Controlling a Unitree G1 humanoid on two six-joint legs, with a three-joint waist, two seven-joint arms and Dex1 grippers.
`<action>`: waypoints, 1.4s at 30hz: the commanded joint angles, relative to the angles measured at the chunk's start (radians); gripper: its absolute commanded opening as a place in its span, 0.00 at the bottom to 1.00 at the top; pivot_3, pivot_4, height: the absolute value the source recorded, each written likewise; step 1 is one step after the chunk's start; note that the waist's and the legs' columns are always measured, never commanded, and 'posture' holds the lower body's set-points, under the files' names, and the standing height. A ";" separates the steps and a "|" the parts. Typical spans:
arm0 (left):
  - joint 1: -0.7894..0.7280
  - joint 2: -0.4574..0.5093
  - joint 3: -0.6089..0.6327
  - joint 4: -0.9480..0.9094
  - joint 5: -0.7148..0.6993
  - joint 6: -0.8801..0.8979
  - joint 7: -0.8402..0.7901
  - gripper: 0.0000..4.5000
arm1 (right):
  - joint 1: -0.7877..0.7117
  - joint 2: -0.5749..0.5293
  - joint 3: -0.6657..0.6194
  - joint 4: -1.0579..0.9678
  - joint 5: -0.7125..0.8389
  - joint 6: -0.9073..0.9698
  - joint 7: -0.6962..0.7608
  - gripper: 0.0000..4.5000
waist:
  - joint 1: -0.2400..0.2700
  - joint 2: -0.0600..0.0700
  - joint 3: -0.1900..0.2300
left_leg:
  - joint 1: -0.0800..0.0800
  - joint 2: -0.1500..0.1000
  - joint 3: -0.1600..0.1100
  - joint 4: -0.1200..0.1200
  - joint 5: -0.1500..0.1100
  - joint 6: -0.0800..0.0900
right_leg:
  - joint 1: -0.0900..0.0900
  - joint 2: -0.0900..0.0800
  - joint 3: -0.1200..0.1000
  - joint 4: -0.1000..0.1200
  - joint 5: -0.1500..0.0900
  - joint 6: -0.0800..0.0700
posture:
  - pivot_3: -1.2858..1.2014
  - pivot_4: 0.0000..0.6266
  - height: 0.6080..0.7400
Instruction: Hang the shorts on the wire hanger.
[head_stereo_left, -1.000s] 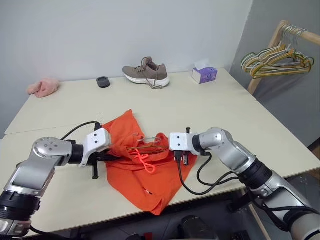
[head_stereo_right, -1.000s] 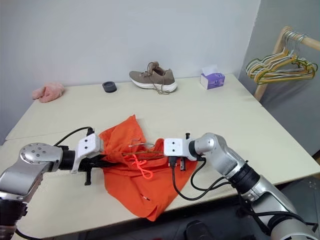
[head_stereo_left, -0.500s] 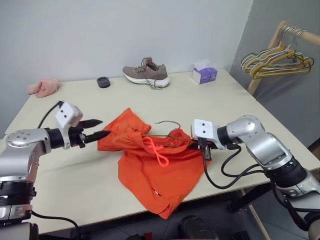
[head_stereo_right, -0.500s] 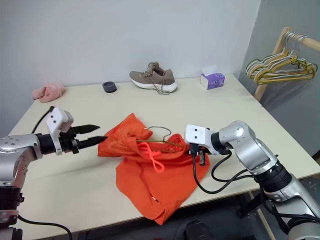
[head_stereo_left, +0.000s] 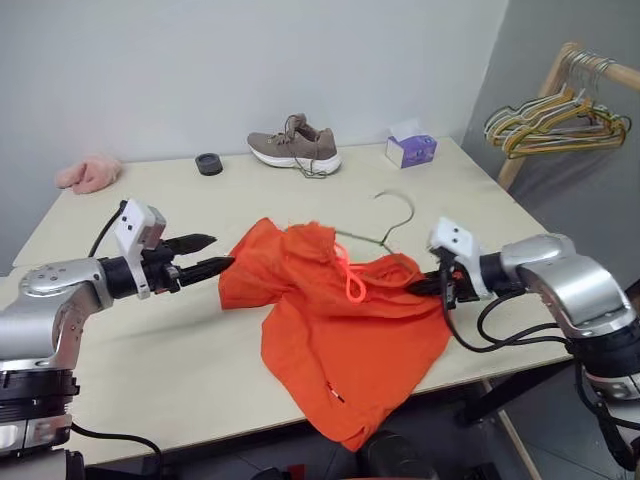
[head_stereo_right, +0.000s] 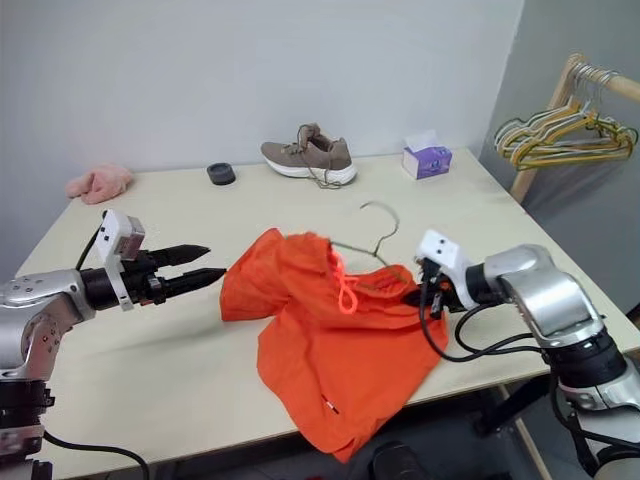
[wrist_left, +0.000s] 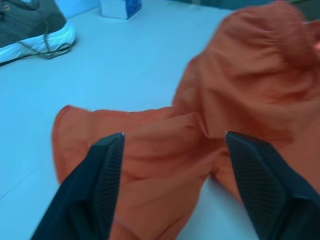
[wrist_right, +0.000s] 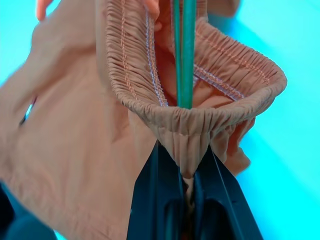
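Left gripper: I see my left gripper (head_stereo_left: 207, 255) out over the table's left side, pointing toward the shorts. Its two black fingers (wrist_left: 107, 170) stand spread apart with nothing between them; the tips are just short of the fabric's nearest bulge, not touching it as far as I can tell.

Right gripper: my right gripper (wrist_right: 182, 180) is pinched tight on the gathered elastic waistband of the shorts, at their right end. In the right wrist view the green wire runs straight down into the same pinch, so I read it as clamping waistband and hanger together.

Shorts: the shorts (head_stereo_left: 345, 340) are bright orange, lifted at the waistband on my right and bunched into a hump on my left. The lower part drapes across the table and its bottom corner hangs past the near edge. The neon drawstring (head_stereo_left: 352, 285) loops down over the front.

Wire hanger: the wire hanger (head_stereo_left: 385, 228) is threaded inside the waistband, its curved hook sticking up and out above the fabric, tilted toward the far right.

Table: the table (head_stereo_left: 480, 215) is pale.

Far side: a brown shoe (head_stereo_left: 294, 146), a small black round object (head_stereo_left: 209, 163), a purple tissue box (head_stereo_left: 411, 150) and a pink fluffy cloth (head_stereo_left: 87, 173) lie along the back.

Rack: a bunch of coloured hangers (head_stereo_left: 545, 125) hangs on a wooden rail at my far right.
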 joint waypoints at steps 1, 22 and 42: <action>-0.016 -0.009 -0.021 -0.137 -0.107 0.098 -0.029 0.99 | 0.030 0.005 -0.137 -0.028 0.061 0.144 -0.088 0.00 | 0.000 0.000 0.000 | 0.000 0.000 0.000 0.000 0.000 0.000 | 0.000 0.000 0.000 0.000 -0.001 0.001 | 0.39 0.00 1.00; -0.325 -0.396 -0.386 -0.182 -0.052 0.055 0.032 0.99 | 0.357 -0.126 -0.809 -0.047 0.105 0.432 -0.404 0.00 | -0.067 0.004 -0.002 | 0.001 -0.002 0.011 0.000 0.000 0.001 | 0.001 0.005 0.008 -0.002 -0.002 0.004 | 0.33 0.00 1.00; -0.509 -0.611 -0.486 -0.140 0.095 -0.032 0.132 0.99 | -0.127 -0.338 -0.744 0.490 -0.025 0.172 -0.703 0.00 | -0.178 0.015 -0.007 | 0.019 -0.003 0.015 -0.012 -0.001 0.002 | 0.018 0.005 0.010 -0.018 -0.003 0.005 | 0.33 0.00 1.00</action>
